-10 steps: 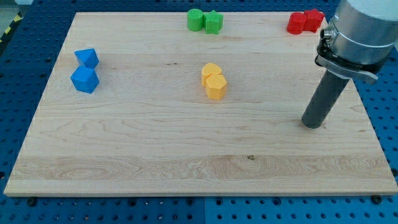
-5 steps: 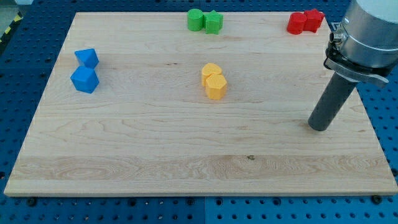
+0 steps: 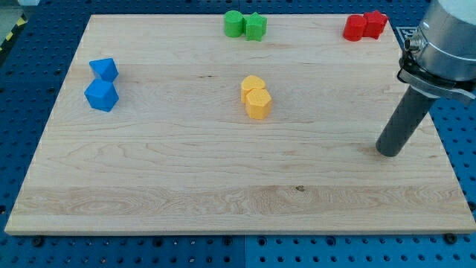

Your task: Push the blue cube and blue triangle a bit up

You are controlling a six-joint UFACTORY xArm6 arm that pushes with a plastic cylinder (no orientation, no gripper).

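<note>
A blue cube (image 3: pixel 101 95) sits near the board's left edge, with a blue triangle (image 3: pixel 104 69) touching it just above. My tip (image 3: pixel 388 151) rests on the wooden board (image 3: pixel 186 171) at the view's right, far from both blue blocks, with the whole width of the board between us.
Two yellow blocks (image 3: pixel 256 97) sit together at the board's middle. Two green blocks (image 3: pixel 245 25) stand at the top centre. Two red blocks (image 3: pixel 364 26) stand at the top right, above my rod. Blue pegboard surrounds the board.
My tip has slid a little to the right and slightly down. No block has moved.
</note>
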